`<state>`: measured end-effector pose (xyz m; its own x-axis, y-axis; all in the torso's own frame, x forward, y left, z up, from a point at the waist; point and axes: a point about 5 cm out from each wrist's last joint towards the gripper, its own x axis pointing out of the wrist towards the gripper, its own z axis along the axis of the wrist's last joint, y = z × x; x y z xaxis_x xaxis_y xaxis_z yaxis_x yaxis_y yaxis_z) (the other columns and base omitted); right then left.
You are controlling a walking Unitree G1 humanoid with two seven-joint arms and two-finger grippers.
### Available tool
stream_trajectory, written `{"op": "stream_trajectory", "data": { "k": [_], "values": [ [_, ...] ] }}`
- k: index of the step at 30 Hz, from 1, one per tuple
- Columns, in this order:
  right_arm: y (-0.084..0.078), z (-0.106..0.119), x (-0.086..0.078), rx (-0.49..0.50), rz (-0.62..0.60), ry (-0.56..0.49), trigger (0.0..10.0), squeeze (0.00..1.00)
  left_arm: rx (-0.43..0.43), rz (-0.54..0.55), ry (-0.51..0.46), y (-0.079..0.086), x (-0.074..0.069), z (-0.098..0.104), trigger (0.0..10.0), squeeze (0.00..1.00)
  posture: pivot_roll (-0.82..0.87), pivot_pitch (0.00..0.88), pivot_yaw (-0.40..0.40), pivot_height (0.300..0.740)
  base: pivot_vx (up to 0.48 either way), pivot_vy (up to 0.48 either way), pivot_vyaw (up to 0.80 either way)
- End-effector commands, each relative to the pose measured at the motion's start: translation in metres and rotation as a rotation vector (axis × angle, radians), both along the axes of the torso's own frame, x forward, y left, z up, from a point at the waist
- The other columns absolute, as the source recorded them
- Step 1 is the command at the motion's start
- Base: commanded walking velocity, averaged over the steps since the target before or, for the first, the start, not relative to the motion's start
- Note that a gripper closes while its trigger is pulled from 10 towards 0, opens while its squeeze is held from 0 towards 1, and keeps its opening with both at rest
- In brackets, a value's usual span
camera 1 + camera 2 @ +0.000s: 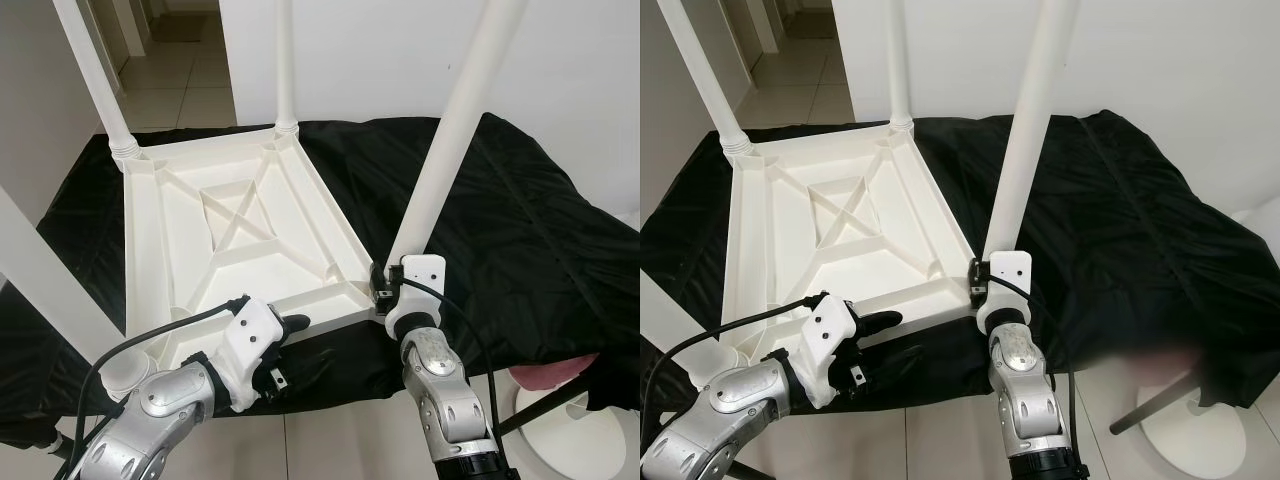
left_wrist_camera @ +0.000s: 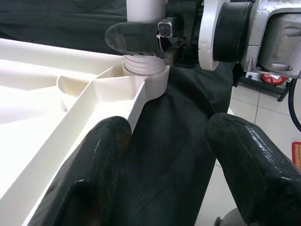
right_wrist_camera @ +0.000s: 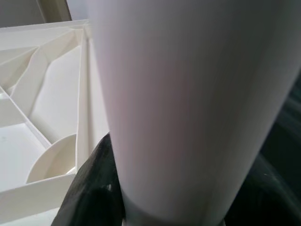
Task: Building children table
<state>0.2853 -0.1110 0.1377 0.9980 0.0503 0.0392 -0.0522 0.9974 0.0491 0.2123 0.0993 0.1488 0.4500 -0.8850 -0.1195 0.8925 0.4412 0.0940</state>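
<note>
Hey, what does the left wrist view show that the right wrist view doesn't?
Left wrist view: the left pincer open over the black cloth, beside the upturned tabletop; the right pincer clamped on the white leg just above its corner socket; tiled floor beyond. Right wrist view: the leg's smooth shaft up close, the tabletop's ribs behind it. Both share the leg, the tabletop's underside and a black finger of the right pincer against the leg.

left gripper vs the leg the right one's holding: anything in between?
Only black cloth and the tabletop's near rim, per the left wrist view. The left gripper is open; the right gripper grips the leg at its base.
</note>
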Motion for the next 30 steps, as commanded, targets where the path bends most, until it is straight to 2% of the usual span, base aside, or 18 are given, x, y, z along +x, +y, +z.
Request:
{"op": "stream_trajectory", "data": {
  "k": [1, 9, 10, 15, 16, 19, 22, 28, 29, 30],
  "values": [
    [-0.002, 0.003, -0.002, 0.022, 0.023, -0.023, 10.0, 1.00, 0.010, -0.027, 0.005, -0.001, 0.000, 0.000, 10.0, 0.00, 0.01, 0.038, 0.017, 0.740, 0.000, 0.000, 0.00],
    [-0.013, 0.007, -0.006, -0.030, 0.152, -0.054, 10.0, 1.00, 0.007, -0.020, 0.000, -0.001, 0.002, 0.000, 10.0, 0.00, 0.00, 0.041, 0.009, 0.740, 0.000, 0.000, 0.00],
    [-0.018, 0.005, -0.006, -0.056, 0.200, -0.051, 10.0, 0.00, 0.006, -0.017, 0.000, -0.001, 0.002, 0.000, 10.0, 0.00, 0.00, 0.042, 0.009, 0.740, 0.000, 0.000, 0.00],
    [-0.031, 0.003, -0.004, -0.099, 0.316, -0.059, 10.0, 0.00, 0.002, -0.008, -0.001, -0.001, 0.002, 0.000, 10.0, 0.00, 0.00, 0.039, 0.016, 0.740, 0.000, 0.000, 0.00],
    [-0.035, 0.003, 0.001, -0.109, 0.363, -0.054, 10.0, 0.00, 0.002, -0.003, -0.004, -0.001, 0.003, 0.000, 10.0, 0.00, 0.00, 0.038, 0.016, 0.740, 0.000, 0.000, 0.00],
    [-0.039, 0.004, 0.005, -0.124, 0.395, -0.057, 10.0, 0.00, -0.001, 0.000, -0.005, -0.001, 0.004, 0.001, 10.0, 0.00, 0.00, 0.038, 0.016, 0.740, 0.000, 0.000, 0.00],
    [-0.050, 0.008, 0.017, -0.175, 0.498, -0.070, 10.0, 0.00, -0.005, -0.001, -0.008, -0.003, 0.005, 0.002, 10.0, 0.00, -0.01, 0.035, 0.020, 0.740, 0.000, 0.000, 0.00],
    [-0.047, 0.007, 0.028, -0.222, 0.644, -0.051, 10.0, 0.00, -0.002, -0.012, -0.009, -0.004, 0.004, 0.001, 10.0, 0.00, 0.00, 0.027, 0.026, 0.740, 0.000, 0.000, 0.00],
    [-0.046, 0.007, 0.031, -0.235, 0.668, -0.050, 9.1, 0.00, -0.001, -0.013, -0.010, -0.005, 0.004, 0.001, 10.0, 0.00, 0.00, 0.026, 0.025, 0.740, 0.000, 0.000, 0.00],
    [-0.045, 0.007, 0.033, -0.241, 0.683, -0.050, 9.1, 0.00, -0.001, -0.013, -0.011, -0.005, 0.005, 0.002, 10.0, 0.00, 0.00, 0.025, 0.025, 0.740, 0.000, 0.000, 0.00]
  ]
}}
